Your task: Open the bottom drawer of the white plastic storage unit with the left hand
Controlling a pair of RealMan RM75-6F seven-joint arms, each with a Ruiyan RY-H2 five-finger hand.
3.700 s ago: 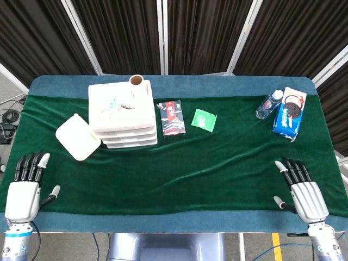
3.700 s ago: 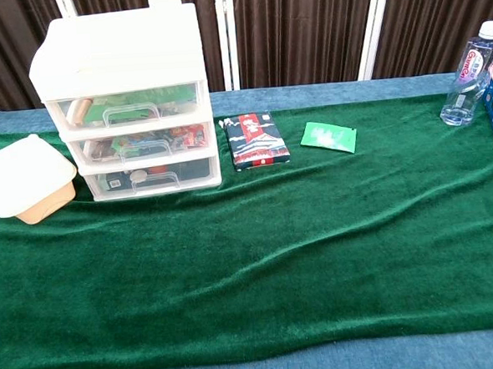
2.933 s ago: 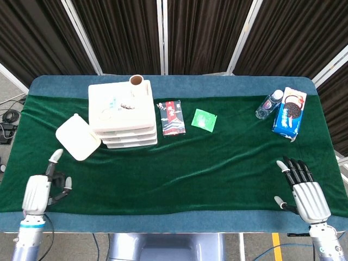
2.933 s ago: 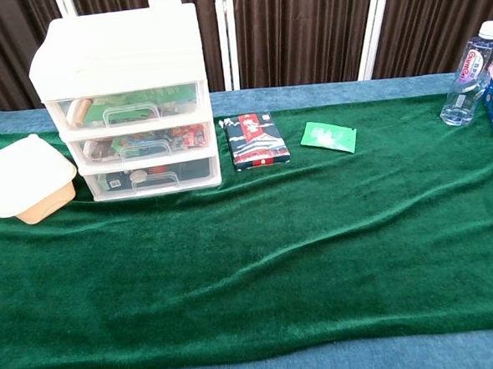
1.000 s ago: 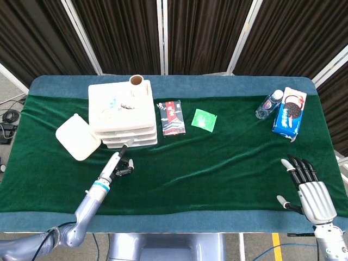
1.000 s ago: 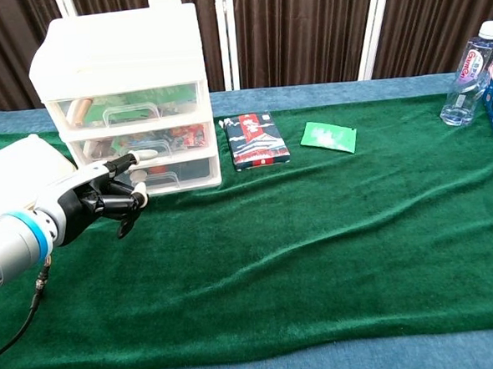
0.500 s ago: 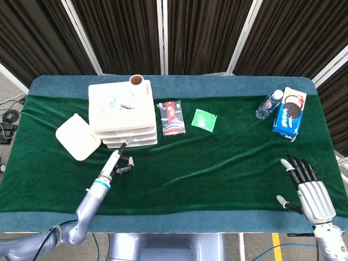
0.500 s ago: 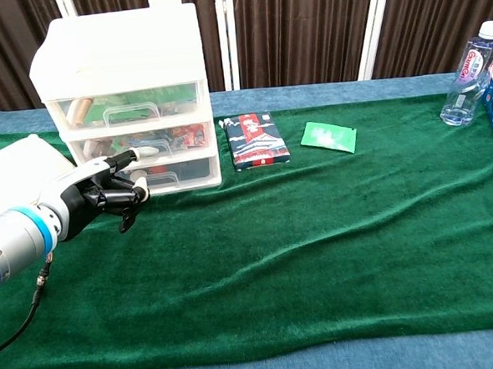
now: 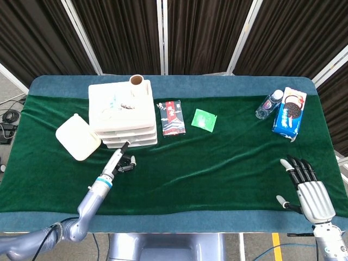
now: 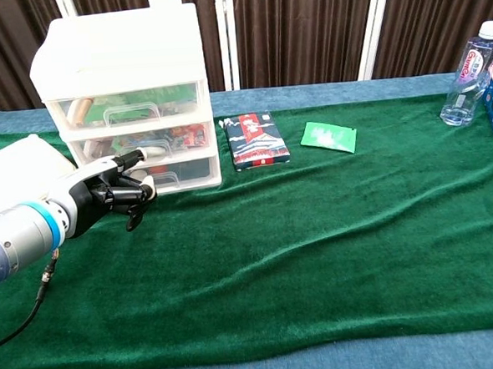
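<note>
The white plastic storage unit [image 10: 121,54] [image 9: 122,109] stands at the back left with three clear drawers, all pushed in. Its bottom drawer [image 10: 191,171] has a clear handle partly hidden by my left hand [image 10: 113,195] [image 9: 120,160]. That hand is right in front of the bottom drawer, thumb side up, fingers curled in at handle height; I cannot tell whether they touch the handle. My right hand [image 9: 307,190] lies flat and open at the table's front right edge, seen only in the head view.
A white lidded box [image 10: 15,169] [image 9: 78,137] sits left of the unit. A dark snack packet [image 10: 256,139], a green sachet [image 10: 328,137], a water bottle [image 10: 468,75] and a blue biscuit box [image 9: 289,111] lie along the back.
My left hand has moved well forward and right, closer to the bottom drawer's front. The drawers and my right hand have not moved.
</note>
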